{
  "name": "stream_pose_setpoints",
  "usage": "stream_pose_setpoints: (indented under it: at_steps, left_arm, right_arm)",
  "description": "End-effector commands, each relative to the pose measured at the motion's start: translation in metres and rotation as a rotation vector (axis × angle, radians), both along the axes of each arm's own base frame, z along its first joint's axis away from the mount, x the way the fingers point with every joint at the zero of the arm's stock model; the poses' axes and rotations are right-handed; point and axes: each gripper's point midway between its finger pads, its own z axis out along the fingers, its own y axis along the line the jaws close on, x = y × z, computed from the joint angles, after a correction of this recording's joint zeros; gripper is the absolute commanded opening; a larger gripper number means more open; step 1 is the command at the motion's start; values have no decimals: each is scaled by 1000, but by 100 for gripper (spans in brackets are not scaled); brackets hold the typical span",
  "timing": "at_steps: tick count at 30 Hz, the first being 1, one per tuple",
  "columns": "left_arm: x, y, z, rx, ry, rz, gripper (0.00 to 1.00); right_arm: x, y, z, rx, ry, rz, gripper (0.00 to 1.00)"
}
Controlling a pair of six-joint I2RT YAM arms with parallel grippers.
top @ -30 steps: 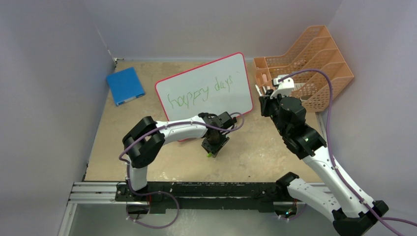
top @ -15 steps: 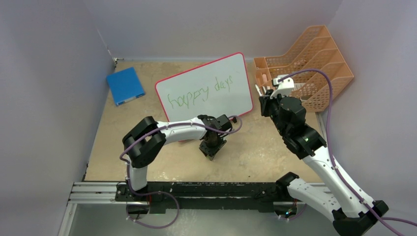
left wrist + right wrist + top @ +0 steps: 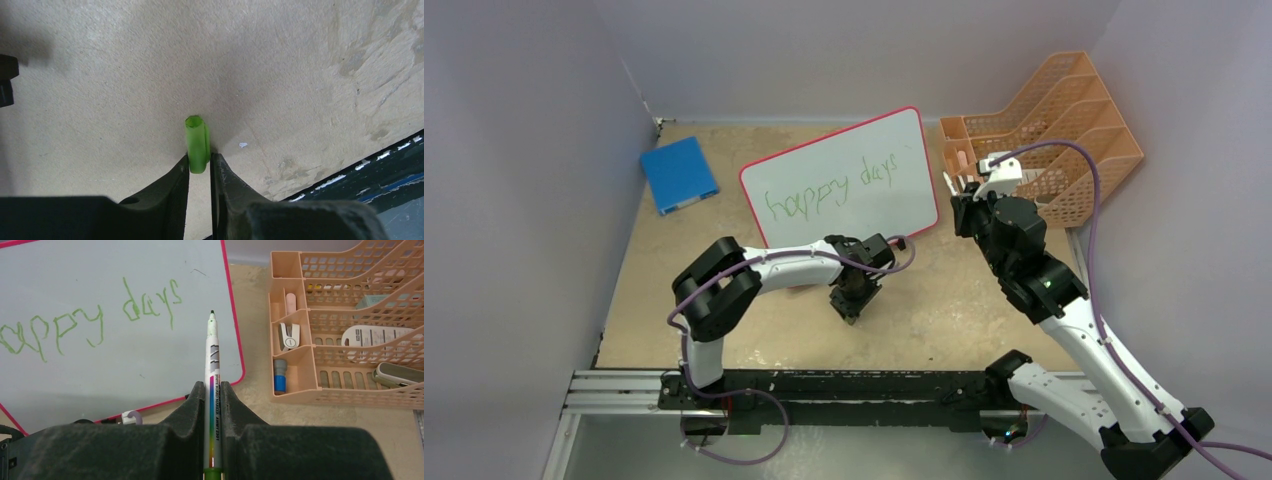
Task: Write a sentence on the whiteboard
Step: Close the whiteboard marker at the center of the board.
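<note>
The whiteboard (image 3: pixel 844 150) with its red rim stands at the middle back of the table. The sentence (image 3: pixel 834 190) runs across it in green cursive, "happy days". In the right wrist view the whiteboard (image 3: pixel 100 375) fills the upper left, and the sentence (image 3: pixel 90 322) shows only in part. My right gripper (image 3: pixel 213 385) is shut on a white marker (image 3: pixel 213 355), uncapped, its tip pointing at the board's right edge. My left gripper (image 3: pixel 200 160) is down at the table in front of the board, its fingertips pressed on a small green cap (image 3: pixel 197 142).
An orange desk organiser (image 3: pixel 1054 130) with small office items stands at the back right, close to my right gripper (image 3: pixel 964 200). A blue square pad (image 3: pixel 678 173) lies at the back left. The table's near edge and black rail (image 3: pixel 380 165) run just beside my left gripper (image 3: pixel 852 312).
My left gripper has dropped lower over the table and its jaws have narrowed onto the green cap. The right arm and the marker have not moved.
</note>
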Motion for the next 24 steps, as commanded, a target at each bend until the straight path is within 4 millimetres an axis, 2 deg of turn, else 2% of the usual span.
stream_pose_setpoints:
  at_steps: [1, 7, 19, 24]
  left_arm:
    - [8, 1, -5, -18, -49, -13, 16]
    - [21, 4, 22, -88, -187, -72, 0]
    - [62, 21, 115, -278, -569, -255, 0]
    - [71, 26, 164, -372, -773, -326, 0]
  right_arm:
    - [3, 1, 20, 14, -50, 2, 0]
    - [2, 3, 20, -1, -29, 19, 0]
    - [-11, 12, 24, -44, 9, 121, 0]
    - [-20, 19, 27, -43, 14, 188, 0]
